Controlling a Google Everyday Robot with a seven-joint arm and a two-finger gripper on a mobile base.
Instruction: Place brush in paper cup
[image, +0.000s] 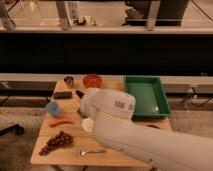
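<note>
The paper cup (86, 124) is, as we take it, the white rounded thing on the wooden surface (70, 159). Only its edge shows from under the big white arm (150, 145), so we are not certain. The brush (62, 95) is probably the dark oblong piece lying flat at the far left, well apart from that cup and not yet lifted. The end effector (79, 94) seems to be the dark tip at the front of the arm, between the brush and the red bowl (92, 80). Whether it is spread or pressed together we cannot tell. We judge it is held there in order to reach the brush. Around stand a light blue cup (52, 108), a small metal cup (69, 80) and a green tray (145, 95).
</note>
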